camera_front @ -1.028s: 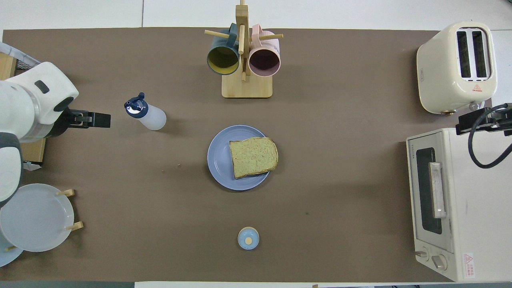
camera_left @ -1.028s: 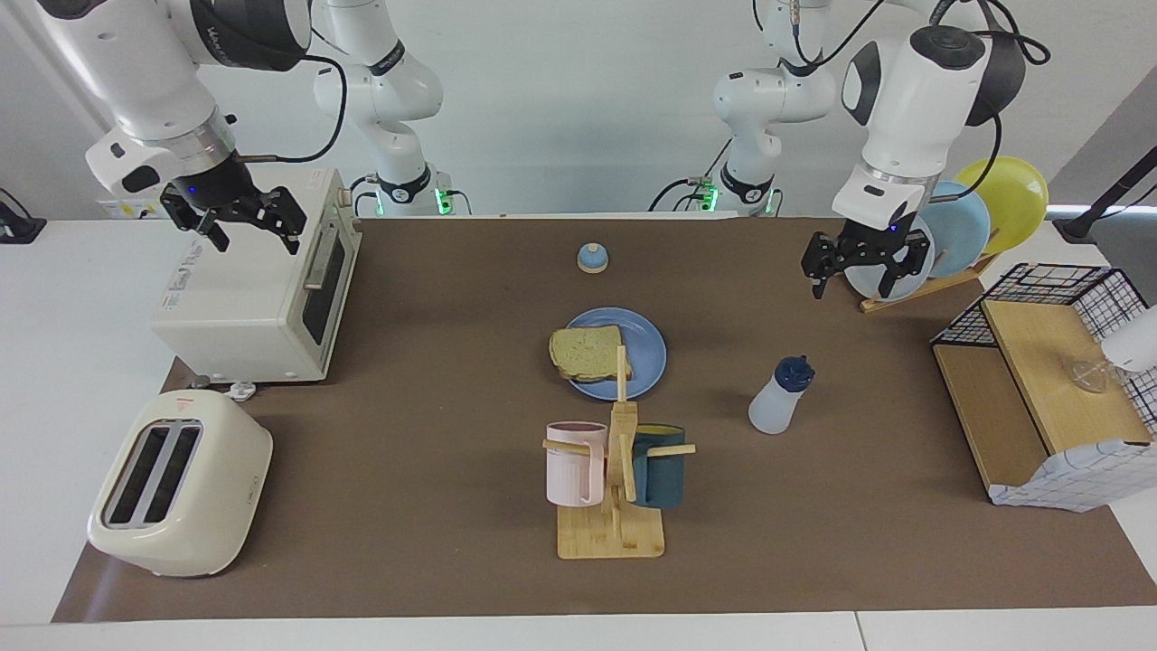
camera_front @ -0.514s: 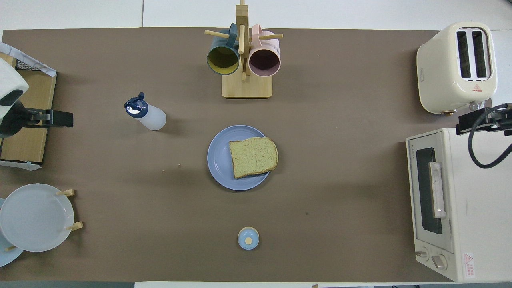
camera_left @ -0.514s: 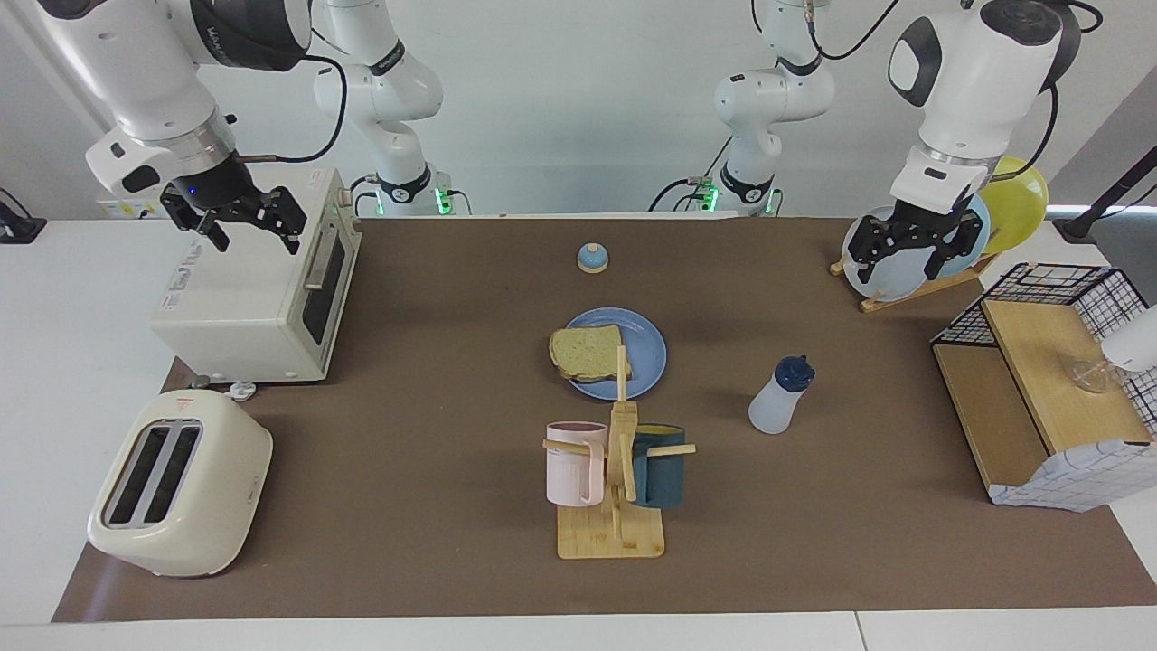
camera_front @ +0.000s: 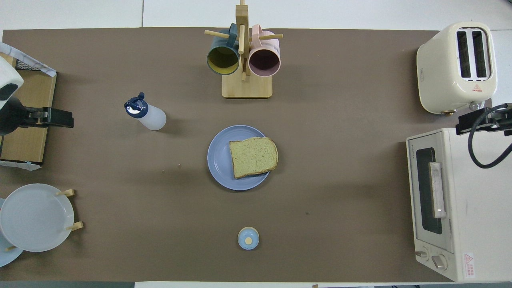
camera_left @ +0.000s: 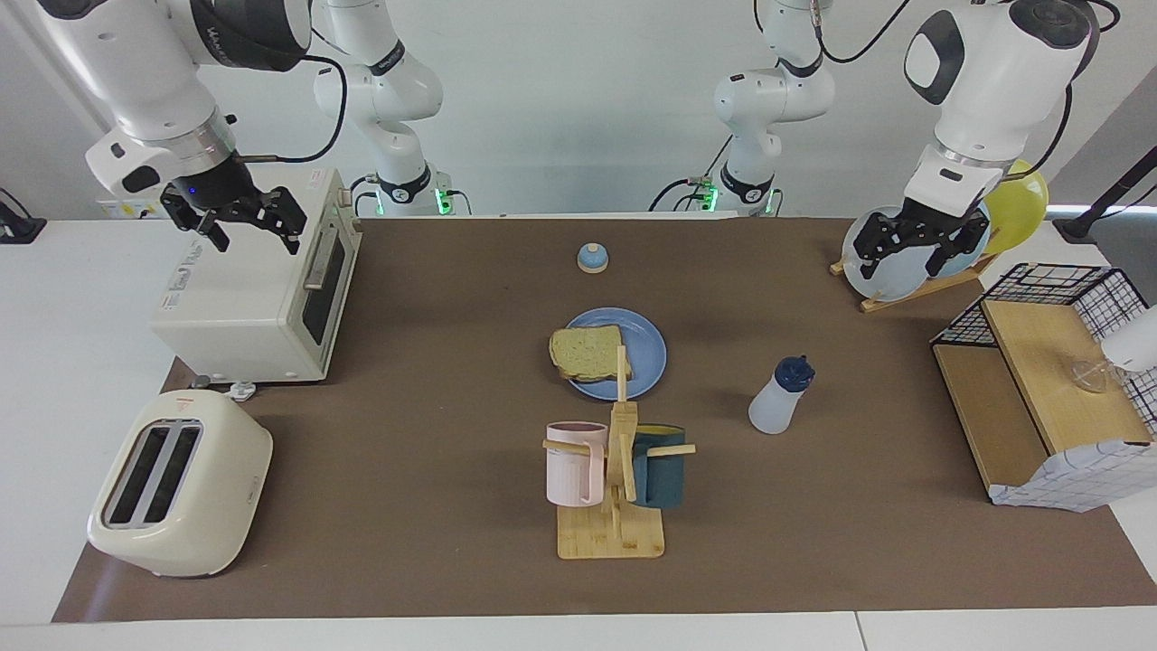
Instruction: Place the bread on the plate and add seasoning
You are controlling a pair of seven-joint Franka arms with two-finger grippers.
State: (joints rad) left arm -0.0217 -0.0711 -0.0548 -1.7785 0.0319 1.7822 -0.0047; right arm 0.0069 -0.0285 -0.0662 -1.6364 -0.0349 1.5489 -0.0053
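Note:
The bread (camera_left: 587,353) lies on the medium-blue plate (camera_left: 649,348) in the middle of the mat, overhanging the rim toward the right arm's end; the overhead view shows bread (camera_front: 253,157) and plate (camera_front: 219,160) the same way. The seasoning (camera_left: 777,398), a translucent bottle with a navy cap, stands on the mat toward the left arm's end, seasoning (camera_front: 147,116) touched by nothing. My left gripper (camera_left: 904,258) hangs open and empty, raised by the shelf, left gripper (camera_front: 60,119) well apart from the bottle. My right gripper (camera_left: 256,237) waits open above the toaster oven.
A mug rack (camera_left: 615,506) with a pink and a dark teal mug stands farther from the robots than the plate. A small bell (camera_left: 592,259) sits nearer to them. Toaster oven (camera_left: 262,289) and toaster (camera_left: 181,484) fill the right arm's end; plate rack (camera_left: 1017,194) and wire-and-wood shelf (camera_left: 1039,389) the left arm's.
My left gripper has risen and drawn back from near the bottle toward the shelf at its own end. Bread, plate, bottle and the right arm have not moved.

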